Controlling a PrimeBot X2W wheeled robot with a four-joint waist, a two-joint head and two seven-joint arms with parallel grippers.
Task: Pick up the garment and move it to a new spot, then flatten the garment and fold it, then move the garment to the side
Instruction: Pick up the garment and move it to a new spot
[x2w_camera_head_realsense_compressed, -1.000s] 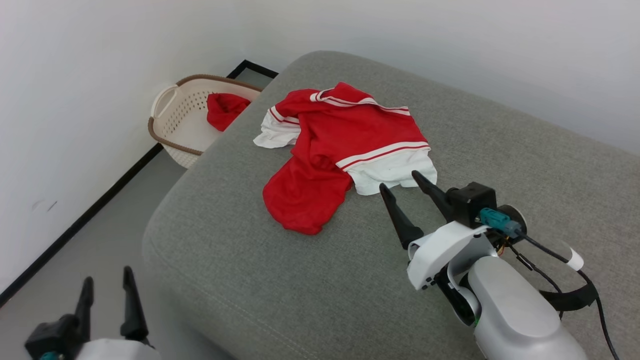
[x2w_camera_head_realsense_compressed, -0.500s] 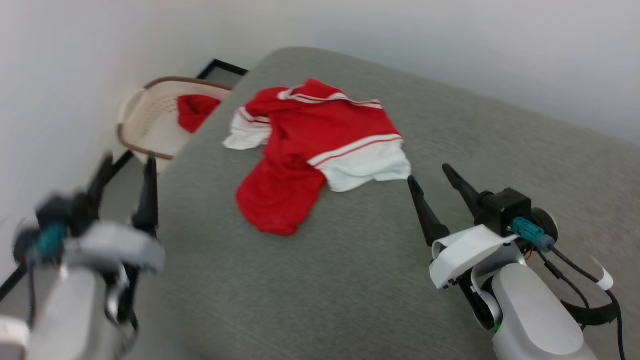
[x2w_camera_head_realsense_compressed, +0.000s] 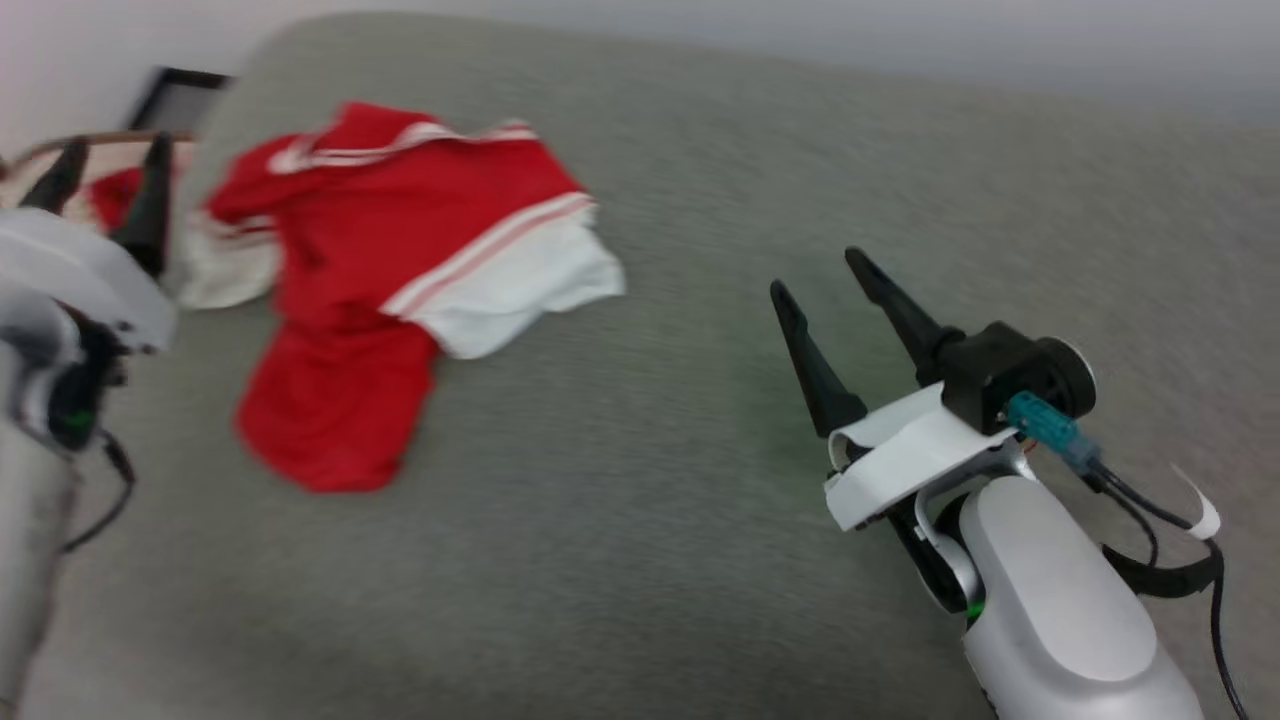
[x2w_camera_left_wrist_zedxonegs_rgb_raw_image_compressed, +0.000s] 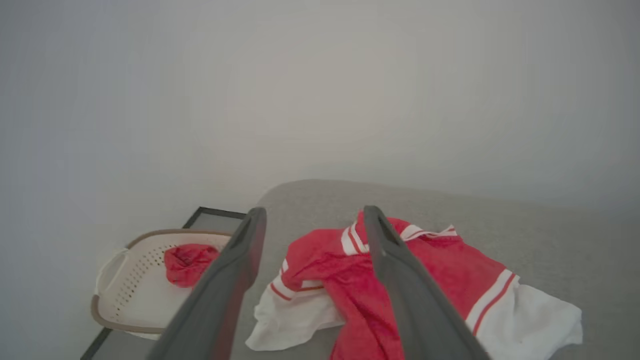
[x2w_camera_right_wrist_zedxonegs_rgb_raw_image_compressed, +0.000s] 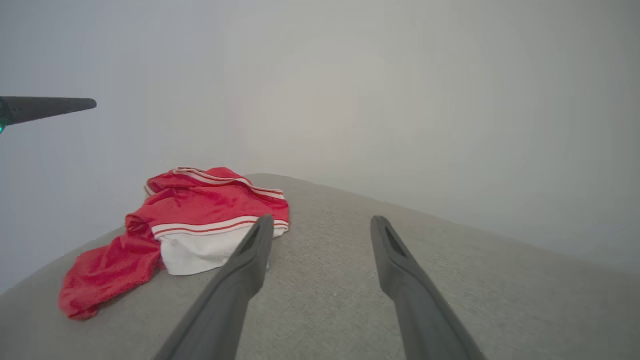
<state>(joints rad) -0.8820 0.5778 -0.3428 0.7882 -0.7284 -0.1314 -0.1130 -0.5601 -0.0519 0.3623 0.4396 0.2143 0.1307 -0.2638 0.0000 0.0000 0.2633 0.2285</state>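
The red jersey-style shirt with white sleeve ends and striped trim (x2w_camera_head_realsense_compressed: 400, 250) is lying crumpled on the broad grey fabric cushion (x2w_camera_head_realsense_compressed: 620, 520), towards the far left corner, with one white sleeve spread out and a red flap trailing towards me. Neither claw is holding anything. The left gripper (x2w_camera_head_realsense_compressed: 118, 142) is hanging with its two dark fingers spread wide at the shirt's left edge, not touching it as far as I can tell. The right gripper (x2w_camera_head_realsense_compressed: 815, 270) is hovering just as wide open over bare cushion, well apart from the cloth.

What I am worrying about is a shallow pinch. The shirt is lying in heaped layers, so a claw closing on one fold would probably lift a bunch and drag the rest twisted. The shirt is also sitting near the cushion's edge, so a careless pull could send it sliding off.

Just beyond that edge a cream perforated plastic basket with a brown rim (x2w_camera_left_wrist_zedxonegs_rgb_raw_image_compressed: 125, 272) is standing on the floor, holding a small plain red cloth scrap (x2w_camera_left_wrist_zedxonegs_rgb_raw_image_compressed: 187, 262). The left claw could easily go for this wrong red thing.
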